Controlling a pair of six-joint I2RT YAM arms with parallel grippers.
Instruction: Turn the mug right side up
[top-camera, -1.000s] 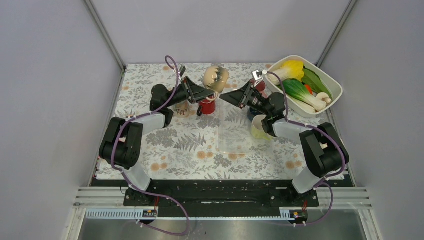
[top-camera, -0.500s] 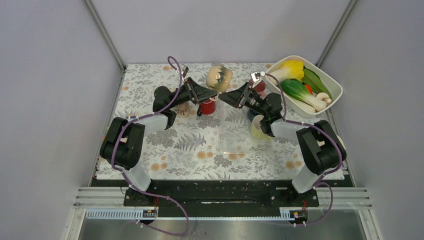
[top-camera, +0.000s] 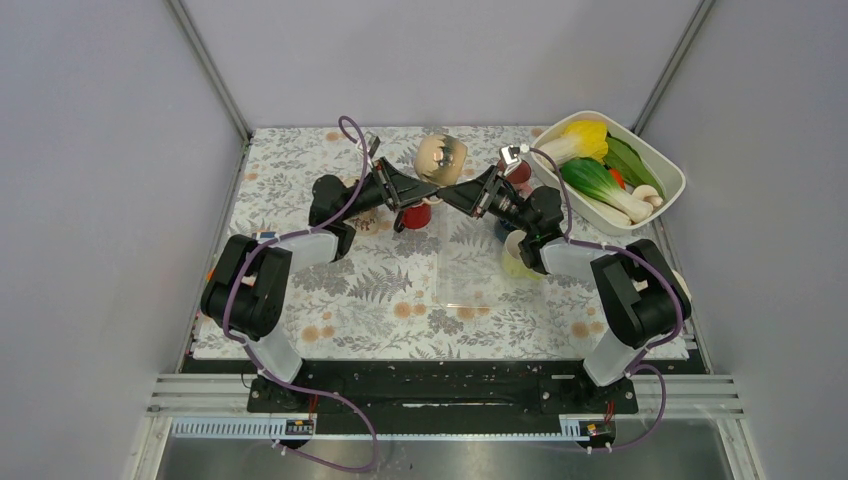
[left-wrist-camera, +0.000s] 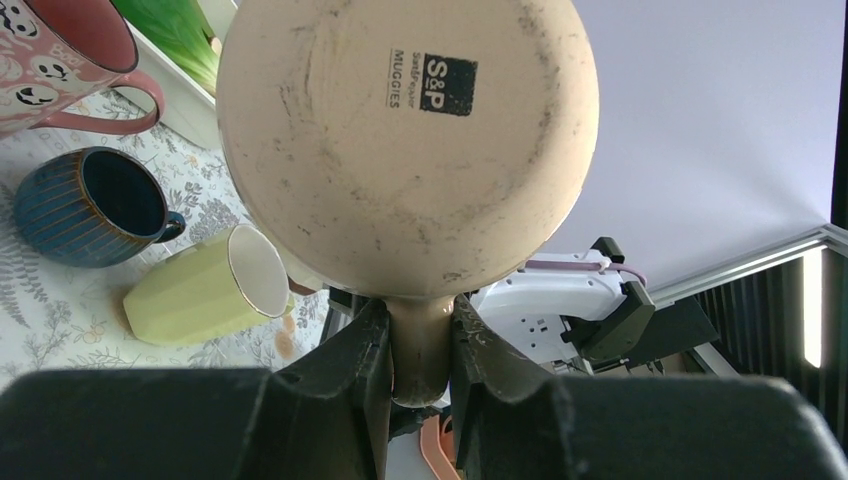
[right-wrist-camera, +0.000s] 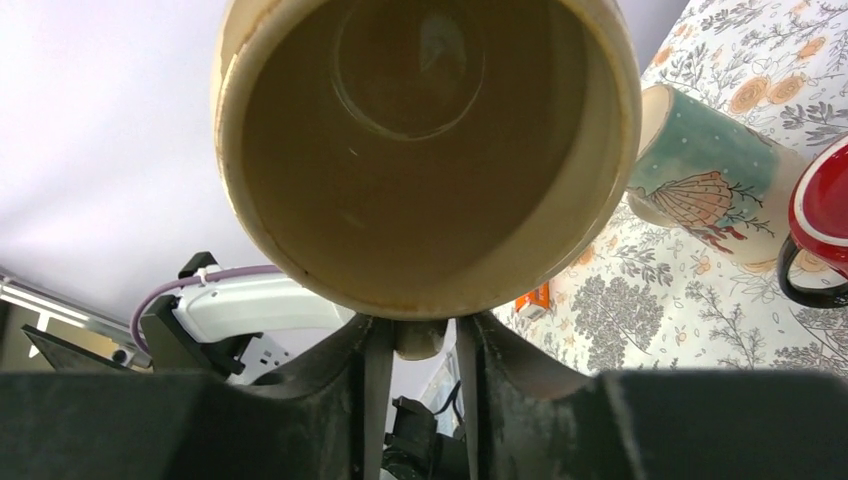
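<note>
The beige mug (top-camera: 440, 155) hangs in the air over the back middle of the table, tipped on its side. Its stamped base (left-wrist-camera: 405, 140) faces the left wrist camera and its open mouth (right-wrist-camera: 420, 150) faces the right wrist camera. My left gripper (top-camera: 430, 186) (left-wrist-camera: 420, 350) is shut on the mug's handle from the left. My right gripper (top-camera: 451, 190) (right-wrist-camera: 420, 345) reaches in from the right with its fingers on either side of the same handle. Its jaws stand narrow, with a thin gap still showing on one side.
Below the mug stands a red mug (top-camera: 413, 212). A yellow-green mug (left-wrist-camera: 205, 290) stands upright beside a dark blue mug (left-wrist-camera: 95, 205) and a pink mug (left-wrist-camera: 60, 60). A teal shell-pattern mug (right-wrist-camera: 705, 180) stands further left. A white tub (top-camera: 672, 170) of vegetables sits at the back right.
The left arm carried the mug slightly right. The right gripper moved in toward it and its jaws narrowed around the handle.
</note>
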